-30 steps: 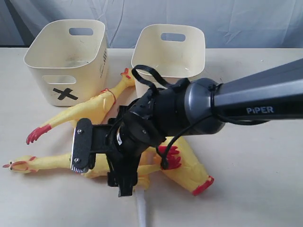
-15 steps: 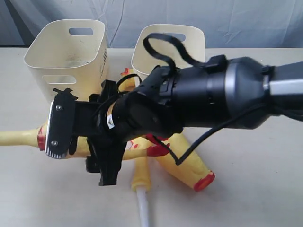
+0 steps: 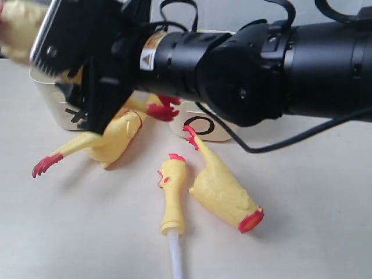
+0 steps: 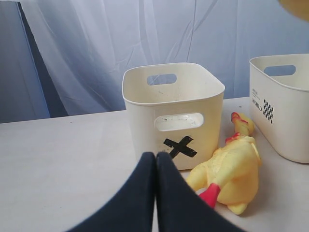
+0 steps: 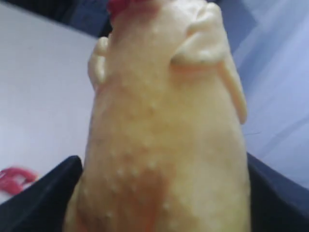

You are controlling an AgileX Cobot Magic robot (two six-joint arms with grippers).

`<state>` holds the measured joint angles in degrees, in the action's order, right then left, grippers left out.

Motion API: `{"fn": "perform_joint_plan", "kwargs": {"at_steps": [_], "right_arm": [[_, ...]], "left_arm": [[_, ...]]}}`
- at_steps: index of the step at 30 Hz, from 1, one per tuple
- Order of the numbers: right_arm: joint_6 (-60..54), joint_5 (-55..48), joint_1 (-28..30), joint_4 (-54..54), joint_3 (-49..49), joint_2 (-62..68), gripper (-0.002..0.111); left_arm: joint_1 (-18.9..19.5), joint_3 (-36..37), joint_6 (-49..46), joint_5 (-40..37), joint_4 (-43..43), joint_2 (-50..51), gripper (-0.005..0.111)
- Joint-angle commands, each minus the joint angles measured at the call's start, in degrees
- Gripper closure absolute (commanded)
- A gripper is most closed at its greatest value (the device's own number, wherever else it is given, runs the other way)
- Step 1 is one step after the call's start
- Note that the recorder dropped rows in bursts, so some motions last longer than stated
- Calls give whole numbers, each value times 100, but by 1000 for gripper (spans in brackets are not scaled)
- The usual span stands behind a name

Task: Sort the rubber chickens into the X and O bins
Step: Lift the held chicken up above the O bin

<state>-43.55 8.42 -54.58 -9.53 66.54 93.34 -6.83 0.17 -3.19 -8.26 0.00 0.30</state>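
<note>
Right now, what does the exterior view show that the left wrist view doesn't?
Exterior only: the black right arm, the black O on the second cream plastic tub, and two yellow rubber chickens, middle and right. Left wrist only: the shut left tool and that tub's checkered label. Both: the cream plastic X-marked tub, the yellow rubber chicken beside it, and the second tub.

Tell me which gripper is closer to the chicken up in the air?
Right. The right gripper grips that chicken; the left gripper sits lower, apart, facing the X bin.
</note>
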Motion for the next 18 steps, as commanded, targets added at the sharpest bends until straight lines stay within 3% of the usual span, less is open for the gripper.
{"fn": "perform_joint_plan", "kwargs": {"at_steps": [1,4,7,14,18], "right_arm": [[12,1649,750,-2273,10,157,105],[12,2626,1215,-3217,10,368,105],[116,3177,1603,-3290,10,579,105],[2137,3897,2129,-2024,10,1163,105],[2418,4355,2244,-1171,23,1630,105]], "left_arm": [[-10,-17,-1,58,-39,-30,107],[-10,-17,-1,58,-39,-30,107],[-10,-17,-1,58,-39,-30,107],[-10,-17,-1,58,-39,-30,107],[-10,-17,-1,58,-39,-30,107]]}}
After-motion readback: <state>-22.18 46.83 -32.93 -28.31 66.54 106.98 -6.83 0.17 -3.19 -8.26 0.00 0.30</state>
